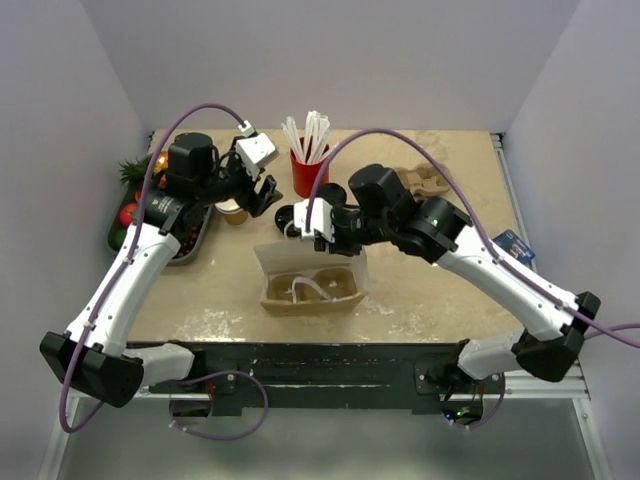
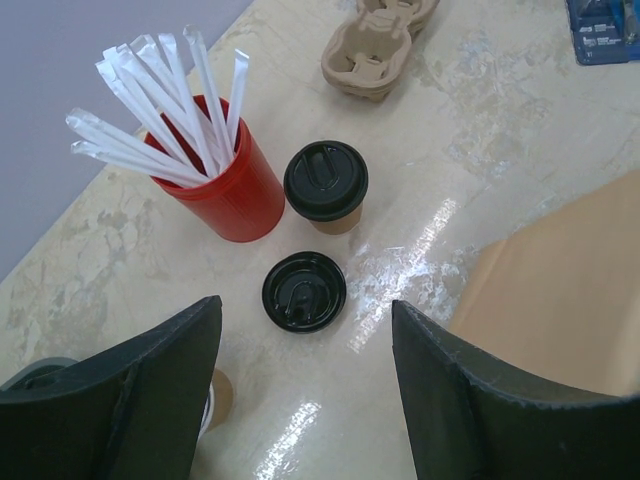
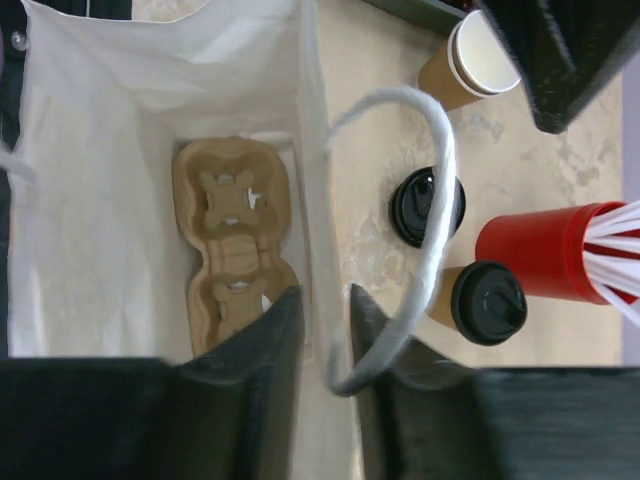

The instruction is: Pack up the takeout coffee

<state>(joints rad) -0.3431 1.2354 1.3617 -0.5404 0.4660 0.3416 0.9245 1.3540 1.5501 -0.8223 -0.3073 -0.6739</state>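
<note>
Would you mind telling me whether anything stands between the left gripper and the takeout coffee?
Only the loose black lid lies flat between the open left gripper and the takeout coffee.

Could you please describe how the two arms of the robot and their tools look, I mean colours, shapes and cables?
The left arm and the right arm have white tubular links, rounded black joints and black bases. A thin purple cable loops along each. The left tool and the right tool each have two broad matte black fingers. Small pale markings are visible on the black joints.
</note>
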